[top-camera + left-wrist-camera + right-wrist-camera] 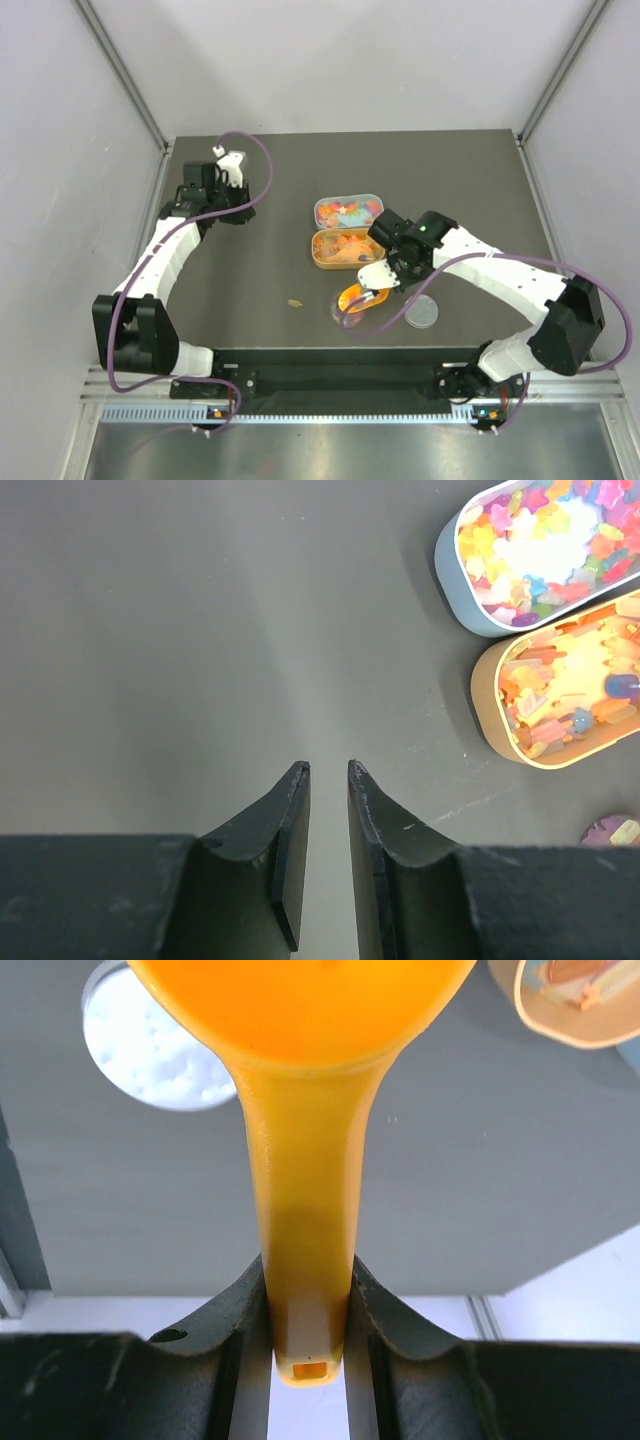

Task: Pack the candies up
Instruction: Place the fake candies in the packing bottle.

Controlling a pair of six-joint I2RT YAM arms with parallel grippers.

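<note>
The right gripper [308, 1272] is clamping its fingers on the handle of an orange scoop [305, 1190], and the scoop's bowl is hanging just in front of the orange tin [322, 258], on the side towards the arm bases. In the top view, the bowl is sitting over a small round pot [340, 314]. Whether it is touching the pot is not clear. A round lid [422, 312] is lying flat on the table [250, 270], near the pot and further right of the orange tin.

The candies [500, 530] are lying mostly in two tins. Some are ringing the inside of a blue tin [447, 575] just behind the orange tin, and others are filling the orange tin itself. A few are showing in the small pot. One small yellowish bit [296, 302] is lying loose on the table, left of the pot.

The left gripper [328, 770] is hovering well to the left of the orange tin. Its fingers are standing a narrow gap apart and holding nothing.
</note>
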